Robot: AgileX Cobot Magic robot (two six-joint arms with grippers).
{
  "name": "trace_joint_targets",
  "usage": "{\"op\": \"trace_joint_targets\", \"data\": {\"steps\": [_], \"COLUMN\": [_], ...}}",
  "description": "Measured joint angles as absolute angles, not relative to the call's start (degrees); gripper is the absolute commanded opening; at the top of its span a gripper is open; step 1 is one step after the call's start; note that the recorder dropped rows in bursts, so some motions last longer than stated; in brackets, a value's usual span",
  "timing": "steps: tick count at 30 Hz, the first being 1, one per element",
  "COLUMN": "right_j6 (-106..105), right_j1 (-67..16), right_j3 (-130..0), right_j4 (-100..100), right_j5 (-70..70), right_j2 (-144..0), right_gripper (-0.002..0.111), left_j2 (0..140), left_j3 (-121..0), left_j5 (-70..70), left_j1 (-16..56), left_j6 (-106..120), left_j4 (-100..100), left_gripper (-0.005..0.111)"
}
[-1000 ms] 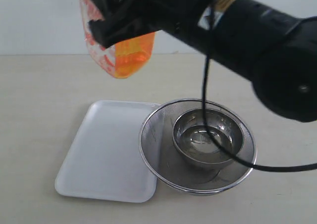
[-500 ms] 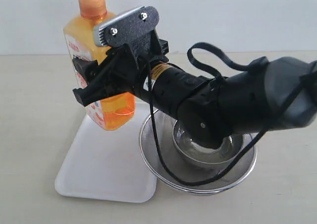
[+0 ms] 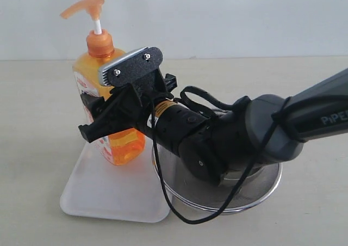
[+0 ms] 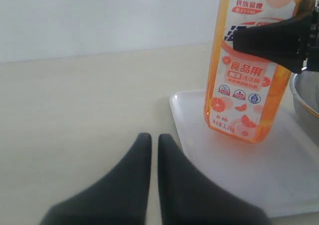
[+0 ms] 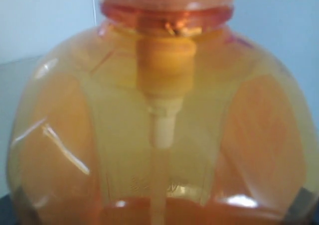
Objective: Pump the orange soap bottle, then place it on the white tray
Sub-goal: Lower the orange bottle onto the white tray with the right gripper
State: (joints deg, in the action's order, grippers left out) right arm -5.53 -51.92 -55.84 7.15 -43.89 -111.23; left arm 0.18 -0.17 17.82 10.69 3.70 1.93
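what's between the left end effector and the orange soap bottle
From the left end effector to the orange soap bottle: bare tabletop, then the rim of the white tray. The left wrist view shows it.

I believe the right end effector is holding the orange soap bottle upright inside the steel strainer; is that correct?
Not quite: the right end effector does hold the orange soap bottle upright, but its base is just above the white tray, beside the steel strainer, not inside it. The left wrist view shows this.
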Motion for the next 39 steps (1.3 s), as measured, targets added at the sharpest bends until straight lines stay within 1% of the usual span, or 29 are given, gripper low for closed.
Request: {"op": "trace_joint_targets", "data": {"steps": [7, 9, 12, 14, 16, 17, 18, 20, 22, 24, 32, 39], "right_j6": [-6.2, -6.6, -6.8, -7.0, -7.0, -7.2, -7.3, -7.3, -7.3, -7.0, -6.6, -5.5], "right_j1": [-51.9, -51.9, -51.9, -51.9, -51.9, -51.9, -51.9, -51.9, -51.9, -51.9, -51.9, -51.9], "right_j3": [-55.8, -55.8, -55.8, -55.8, -55.8, -55.8, -55.8, -55.8, -55.8, -56.0, -56.4, -56.5], "right_j4": [10.8, 11.4, 11.4, 11.4, 11.4, 11.1, 11.0, 10.9, 10.8, 10.7, 11.0, 11.2], "right_j5": [-44.3, -44.5, -44.2, -44.1, -43.7, -43.6, -43.2, -42.9, -42.8, -43.8, -45.4, -39.7], "right_j2": [-113.3, -113.7, -113.7, -113.7, -113.7, -113.7, -113.7, -113.7, -113.7, -113.7, -113.0, -109.7], "right_gripper": [0.0, 0.001, 0.007, 0.016, 0.029, 0.04, 0.048, 0.067, 0.079, 0.085, 0.085, 0.085], "left_j2": [0.2, 0.2, 0.2, 0.2, 0.2, 0.2, 0.2, 0.2, 0.2, 0.2, 0.2, 0.2], "left_j3": [-0.2, -0.2, -0.2, -0.2, -0.2, -0.2, -0.2, -0.2, -0.2, -0.2, -0.2, -0.2], "left_j5": [17.8, 17.8, 17.8, 17.8, 17.8, 17.8, 17.8, 17.8, 17.8, 17.8, 17.8, 17.8], "left_j1": [10.7, 10.7, 10.7, 10.7, 10.7, 10.7, 10.7, 10.7, 10.7, 10.7, 10.7, 10.7], "left_j6": [3.7, 3.7, 3.7, 3.7, 3.7, 3.7, 3.7, 3.7, 3.7, 3.7, 3.7, 3.7], "left_j4": [1.9, 1.9, 1.9, 1.9, 1.9, 1.9, 1.9, 1.9, 1.9, 1.9, 1.9, 1.9], "left_gripper": [0.005, 0.005, 0.005, 0.005, 0.005, 0.005, 0.005, 0.005, 0.005, 0.005, 0.005, 0.005]}}
